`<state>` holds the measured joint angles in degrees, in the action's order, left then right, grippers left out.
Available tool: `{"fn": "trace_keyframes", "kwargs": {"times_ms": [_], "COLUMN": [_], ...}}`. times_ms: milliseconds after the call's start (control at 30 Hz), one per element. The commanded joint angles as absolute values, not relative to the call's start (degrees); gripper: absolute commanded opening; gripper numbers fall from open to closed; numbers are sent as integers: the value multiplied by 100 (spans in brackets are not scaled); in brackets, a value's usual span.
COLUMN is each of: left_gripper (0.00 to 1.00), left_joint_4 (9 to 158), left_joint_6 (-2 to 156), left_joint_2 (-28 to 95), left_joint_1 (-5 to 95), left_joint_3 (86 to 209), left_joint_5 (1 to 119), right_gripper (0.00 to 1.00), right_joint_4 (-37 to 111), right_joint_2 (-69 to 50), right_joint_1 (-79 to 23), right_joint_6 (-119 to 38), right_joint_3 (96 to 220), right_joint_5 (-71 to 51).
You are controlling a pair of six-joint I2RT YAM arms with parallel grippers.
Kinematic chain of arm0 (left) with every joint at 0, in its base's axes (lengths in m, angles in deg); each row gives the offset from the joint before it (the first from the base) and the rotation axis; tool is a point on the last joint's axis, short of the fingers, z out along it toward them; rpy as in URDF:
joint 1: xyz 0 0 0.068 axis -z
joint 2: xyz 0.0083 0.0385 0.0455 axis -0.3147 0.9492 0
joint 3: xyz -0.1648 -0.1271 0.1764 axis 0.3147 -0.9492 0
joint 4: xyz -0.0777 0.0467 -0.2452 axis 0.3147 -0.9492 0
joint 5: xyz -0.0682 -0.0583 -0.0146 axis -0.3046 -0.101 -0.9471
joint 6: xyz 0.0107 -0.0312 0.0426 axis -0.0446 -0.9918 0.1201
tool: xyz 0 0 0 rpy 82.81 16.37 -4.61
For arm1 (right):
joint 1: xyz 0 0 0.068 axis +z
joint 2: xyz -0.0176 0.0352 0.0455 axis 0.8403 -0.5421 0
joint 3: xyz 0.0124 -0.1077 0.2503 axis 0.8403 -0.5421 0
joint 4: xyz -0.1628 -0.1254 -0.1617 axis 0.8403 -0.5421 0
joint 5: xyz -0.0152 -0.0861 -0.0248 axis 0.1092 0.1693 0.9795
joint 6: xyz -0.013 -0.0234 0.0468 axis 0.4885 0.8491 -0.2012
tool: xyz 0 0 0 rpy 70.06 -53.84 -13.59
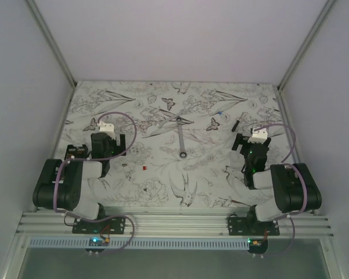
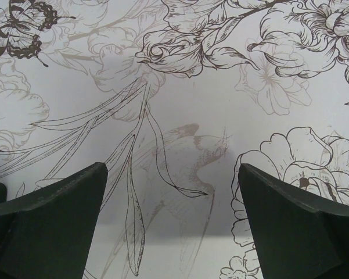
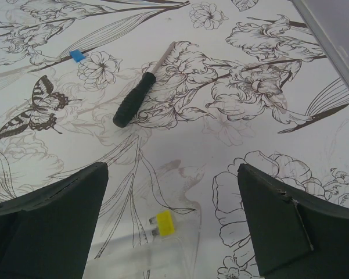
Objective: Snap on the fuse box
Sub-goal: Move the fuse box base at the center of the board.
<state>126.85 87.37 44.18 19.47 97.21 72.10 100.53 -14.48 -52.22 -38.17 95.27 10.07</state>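
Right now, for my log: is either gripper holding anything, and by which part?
Nothing is held: the left gripper and the right gripper both stand open and empty.

Bench [image 1: 162, 174]: white, dark-outlined flowers, butterflies, birds
Wrench [image 1: 180, 138]: silver
Screwdriver [image 3: 133, 107]: black handle — pale shaft
Small block [image 3: 165, 222]: yellow, 6 o'clock of screwdriver
Tab [image 3: 76, 56]: blue, 10 o'clock
Left hand [image 2: 173, 168], right hand [image 3: 173, 168]: dark grey
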Motion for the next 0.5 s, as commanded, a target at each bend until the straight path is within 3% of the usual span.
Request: {"fn": "trace_keyframes", "kwargs": {"times_ms": [0,300,467], "left_gripper": [100,100,100], "left_joint_4": [12903,12897,12797], "left_joint_6": [8729,8729,8753], "left_joint_2": [4447,4453,4362], "left_joint_1": [1931,1931,1956], "left_joint_3": [9707,9701,9758], "left_joint_5": [7083,7067,7121], "right_gripper": [99,99,99], "right_joint_4": [10347,10322,9357], "right_joint_2": [-1429,-1418,-1121], "right_joint_1": [-5269,-5295,-5295], "right_joint_6": [-3771,-3786,-3749], "right_joint_3": [9647,9662,10061], "right_joint_5": [995,937,861]}}
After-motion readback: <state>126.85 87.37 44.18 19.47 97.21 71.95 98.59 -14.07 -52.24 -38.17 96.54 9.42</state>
